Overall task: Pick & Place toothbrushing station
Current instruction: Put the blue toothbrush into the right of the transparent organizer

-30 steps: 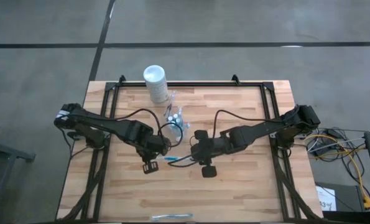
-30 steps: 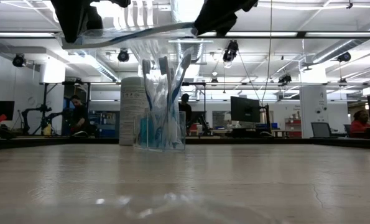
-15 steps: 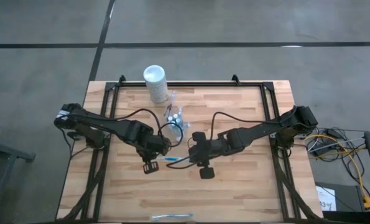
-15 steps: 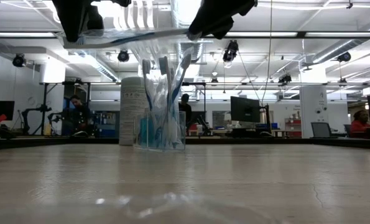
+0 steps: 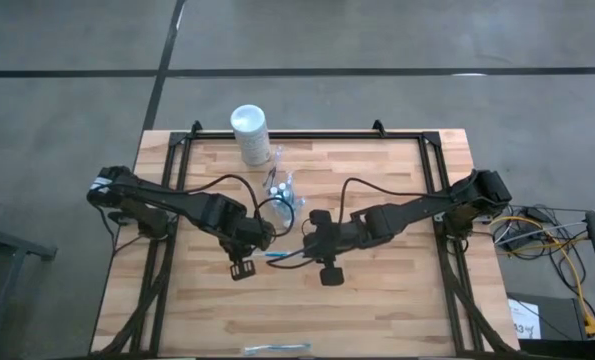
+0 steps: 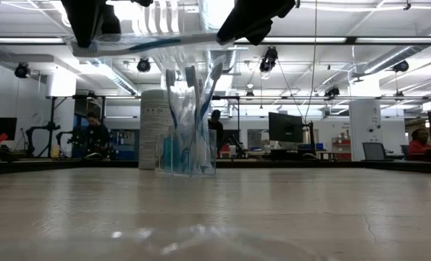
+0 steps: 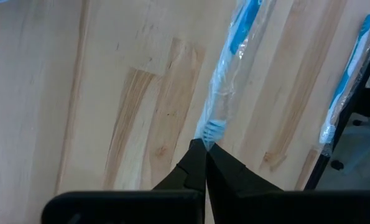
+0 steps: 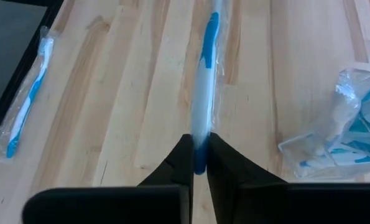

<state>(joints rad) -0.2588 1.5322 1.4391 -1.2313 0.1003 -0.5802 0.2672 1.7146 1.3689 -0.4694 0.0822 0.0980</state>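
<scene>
A blue-and-white toothbrush [image 5: 285, 255] in a clear wrapper [image 5: 267, 254] hangs level above the table's middle, between my left gripper and my right gripper [image 5: 305, 252]. Both are shut on it, one at each end. The toothbrushing station [image 5: 282, 188], a small clear holder with several toothbrushes upright in it, stands on its base on the wood farther back. In the low view the station [image 6: 186, 152] stands below the held toothbrush [image 6: 150, 42]. My left gripper pinches the wrapper's end just past the bristles [image 7: 213, 129] between its two fingertips, coming steeply from above. The toothbrush runs on away from the fingers, lifted clear of the table. My right gripper pinches the handle's end [image 8: 200, 134] between its two fingers, slanting down from the table's right. The fingers lie along the toothbrush, which is clear of the wood.
A tall white cylinder [image 5: 249, 135] with a round lid stands at the far edge behind the station. Another wrapped toothbrush [image 5: 277, 348] lies at the table's near edge. Bare wood stretches to the left, the right and the near side of the grippers.
My right gripper has edged toward the table's left onto the toothbrush's handle end and taken hold of it. The toothbrush, bowed a little before, now runs straighter between the two grippers. My left gripper has kept still.
</scene>
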